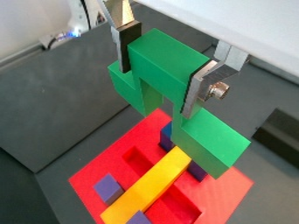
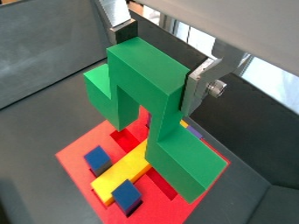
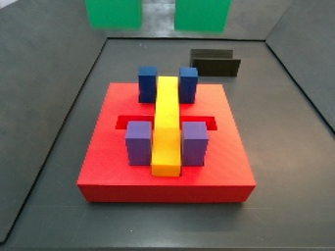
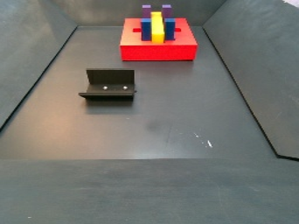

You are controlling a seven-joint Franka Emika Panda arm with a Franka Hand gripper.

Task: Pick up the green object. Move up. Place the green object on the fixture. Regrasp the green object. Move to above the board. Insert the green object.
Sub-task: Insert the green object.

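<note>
- The gripper (image 1: 163, 74) is clamped on the green object's (image 1: 176, 96) central block, holding it high above the board (image 1: 128, 166), ready for insertion.
- The fixture (image 4: 108, 85) stands empty, well apart from the board.

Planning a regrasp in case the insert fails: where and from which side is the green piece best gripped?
Grip the green object on its taller central block, across the two flat parallel side faces, from above, as the gripper does now above the board. The lower arms hang free below.

My gripper (image 1: 166, 72) grips the green object (image 1: 176, 101) high above the red board (image 1: 216, 194); the black fixture (image 4: 108, 85) sits empty.
</note>
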